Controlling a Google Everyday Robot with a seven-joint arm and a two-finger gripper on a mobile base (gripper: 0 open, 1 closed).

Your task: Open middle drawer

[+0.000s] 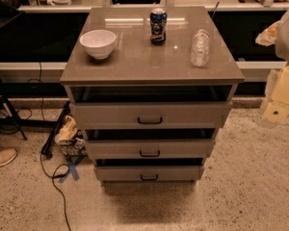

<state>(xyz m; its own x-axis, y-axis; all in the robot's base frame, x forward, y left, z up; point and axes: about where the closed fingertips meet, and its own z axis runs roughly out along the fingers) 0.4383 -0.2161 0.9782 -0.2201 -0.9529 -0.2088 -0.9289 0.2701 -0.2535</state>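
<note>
**A:** Where is the middle drawer sitting right now?

**B:** The middle drawer (149, 147) is sitting in the centre of the stack under the table (144, 64), between the top drawer (183, 114) and the bottom drawer (178, 173). Its black bar handle (149, 153) is facing the camera, so a pull is going to have to come straight out from the front.

**A:** Is it looking shut?

**B:** A dark band is showing above its front. That may be a shadowed recess or a drawer standing slightly out, and I cannot say which.

**A:** And the gripper?

**B:** The gripper (278, 110) is hanging at the right edge of the view, well apart from the cabinet and touching nothing. I cannot tell whether it is set wide or narrow. By my judgement it is waiting off to the side because the reach for the handle is not yet under way.

**A:** Is anything on top getting in the way?

**B:** I am not expecting so. The white bowl (98, 43), the can (158, 26) and the plastic bottle (200, 47) are all resting on the table, well above the handle and out of the pulling line.
</note>
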